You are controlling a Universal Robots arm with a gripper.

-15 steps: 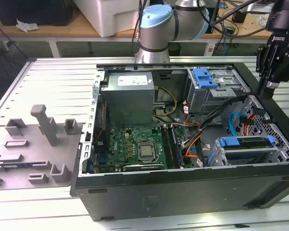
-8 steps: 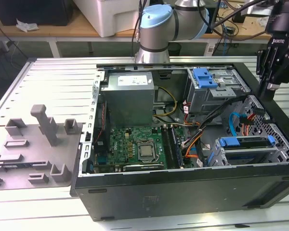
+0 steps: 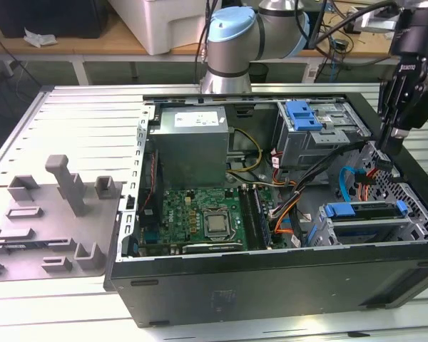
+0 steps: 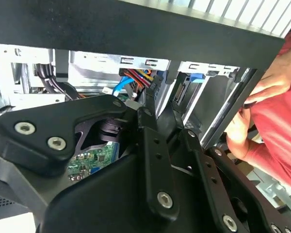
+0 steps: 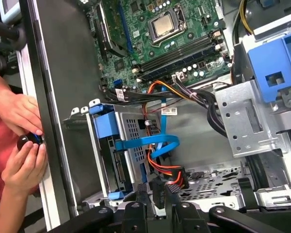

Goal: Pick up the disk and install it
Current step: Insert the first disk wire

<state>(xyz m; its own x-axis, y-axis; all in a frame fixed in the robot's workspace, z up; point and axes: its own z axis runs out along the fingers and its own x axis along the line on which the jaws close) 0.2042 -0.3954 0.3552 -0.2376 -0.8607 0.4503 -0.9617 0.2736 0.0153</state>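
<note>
1. Starting with the table (image 3: 57, 107), we see its slatted top carrying an open case (image 3: 271, 292) toward its edge on the exterior view's right.
2. The arm (image 3: 232, 35) stands behind the case's far edge.
3. A grey tray (image 3: 50, 214) of moulded shapes lies just beside the case, toward the table's edge on the exterior view's left.
4. Inside the case, a grey box (image 3: 192, 146) fills the far corner on the exterior view's left, and a green board (image 3: 200, 214) lies in front of it.
5. The disk (image 3: 367, 222) stands on edge in a metal cage in the case's near corner on the exterior view's right, framed by its blue caddy.
6. The gripper (image 3: 384, 146) (image 5: 157, 194) hangs over the case's edge on the exterior view's right, beyond the disk.
7. A person's hands (image 5: 22, 167) are at the case's outer wall, pinching a small dark part.
8. A blue cable (image 5: 150, 143) loops across the cage.
9. A black connector (image 5: 177, 178) with orange and red wires sits right at the gripper's tip. We cannot tell whether the gripper is closed on it or only beside it.
</note>
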